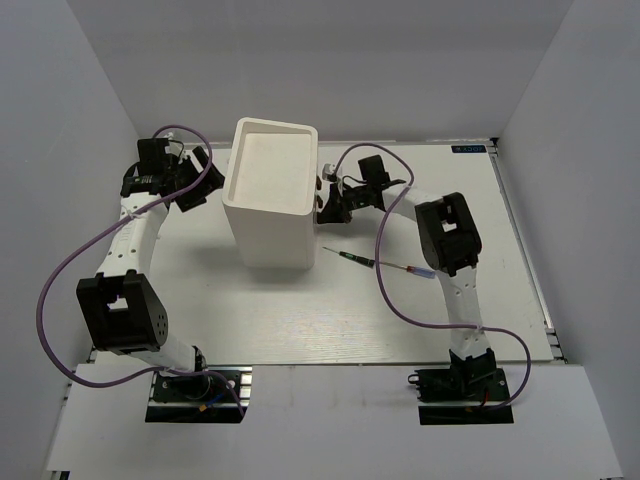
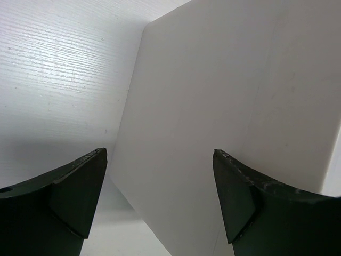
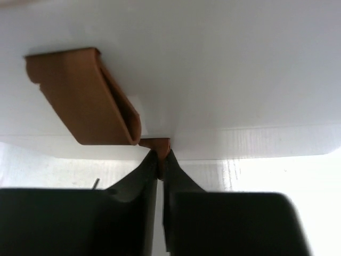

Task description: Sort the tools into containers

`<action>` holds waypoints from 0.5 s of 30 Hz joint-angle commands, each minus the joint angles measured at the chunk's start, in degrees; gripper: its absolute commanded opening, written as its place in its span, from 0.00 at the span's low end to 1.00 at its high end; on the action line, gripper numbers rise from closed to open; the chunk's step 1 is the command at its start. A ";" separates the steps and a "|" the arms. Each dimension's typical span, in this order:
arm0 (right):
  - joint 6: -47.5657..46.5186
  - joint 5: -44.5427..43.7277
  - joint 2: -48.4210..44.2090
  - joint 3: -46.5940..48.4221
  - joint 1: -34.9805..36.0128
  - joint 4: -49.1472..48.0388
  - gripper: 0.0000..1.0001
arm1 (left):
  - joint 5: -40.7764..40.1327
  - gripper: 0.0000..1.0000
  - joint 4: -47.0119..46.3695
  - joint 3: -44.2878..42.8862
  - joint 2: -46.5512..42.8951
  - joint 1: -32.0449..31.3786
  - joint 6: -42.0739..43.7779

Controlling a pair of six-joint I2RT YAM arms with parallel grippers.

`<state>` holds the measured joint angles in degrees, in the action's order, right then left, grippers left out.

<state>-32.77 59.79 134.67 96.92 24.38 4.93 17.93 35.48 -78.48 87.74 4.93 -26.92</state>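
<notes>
The tall white cabinet (image 1: pixel 270 190) stands in the middle of the table. My right gripper (image 1: pixel 325 200) is at its right face, shut on a small brown drawer knob (image 3: pixel 156 144); a larger brown knob (image 3: pixel 85 96) is just left of it in the right wrist view (image 3: pixel 160 160). My left gripper (image 1: pixel 203 168) is open and empty beside the cabinet's left wall (image 2: pixel 229 106), which fills the left wrist view (image 2: pixel 160 154). Two thin screwdrivers lie end to end right of the cabinet, one dark-handled (image 1: pixel 350 257), one with a blue handle (image 1: pixel 412 270). No pliers are in view.
The white table (image 1: pixel 300 320) has raised rails at its right edge (image 1: pixel 525 250). White walls close in on the left, back and right. Purple cables (image 1: pixel 60 270) loop beside the left arm, and another (image 1: pixel 385 280) loops over the right arm.
</notes>
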 commanded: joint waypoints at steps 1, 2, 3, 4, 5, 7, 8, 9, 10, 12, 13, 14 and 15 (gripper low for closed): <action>2.89 0.95 -3.10 -2.26 2.25 -3.87 0.04 | 1.14 0.90 -1.38 -1.42 -0.82 0.34 -0.33; 3.15 0.86 -3.10 -2.44 2.25 -4.31 0.00 | 1.14 0.90 -1.38 -1.42 -0.82 0.34 -0.33; 3.59 0.68 -3.80 -3.57 2.08 -4.31 0.00 | 1.14 0.90 -1.38 -1.42 -0.82 0.34 -0.33; 4.55 0.16 -4.15 -3.93 1.99 -6.14 0.00 | 1.14 0.90 -1.38 -1.42 -0.82 0.34 -0.33; 5.17 -0.20 -4.85 -4.37 1.90 -7.38 0.00 | 1.14 0.90 -1.38 -1.42 -0.82 0.34 -0.33; 6.84 -2.12 -5.91 -6.83 1.46 -9.40 0.00 | 1.14 0.90 -1.38 -1.42 -1.35 0.34 -0.33; 6.76 -2.74 -6.78 -7.53 1.37 -9.41 0.00 | 1.14 0.90 -1.38 -0.89 -1.35 0.34 -0.33; 6.67 -3.18 -7.40 -8.50 0.76 -9.24 0.00 | 1.14 0.90 -1.38 -0.89 -1.87 0.34 -0.33; 6.58 -3.62 -8.28 -8.85 0.67 -8.89 0.00 | 1.14 0.90 -1.38 -0.89 -1.88 0.34 -0.33; 5.80 -5.47 -9.16 -9.73 -0.55 -7.84 0.00 | 0.61 0.90 -1.38 -0.89 -1.88 0.34 -0.33; 5.44 -5.82 -9.86 -10.17 -0.74 -7.31 0.00 | 0.61 0.90 -1.38 -0.37 -2.48 0.34 -0.33; 4.57 -6.78 -10.21 -10.61 -0.91 -6.78 0.00 | 0.61 0.90 -1.38 -0.36 -2.49 0.34 -0.33; 4.30 -7.05 -11.35 -10.96 -2.13 -5.99 0.00 | 0.61 0.90 -1.38 -0.36 -2.49 0.34 -0.33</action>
<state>-27.49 53.60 128.20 87.33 24.01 -2.87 18.04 34.72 -78.48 87.74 4.93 -27.05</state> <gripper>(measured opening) 0.036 0.903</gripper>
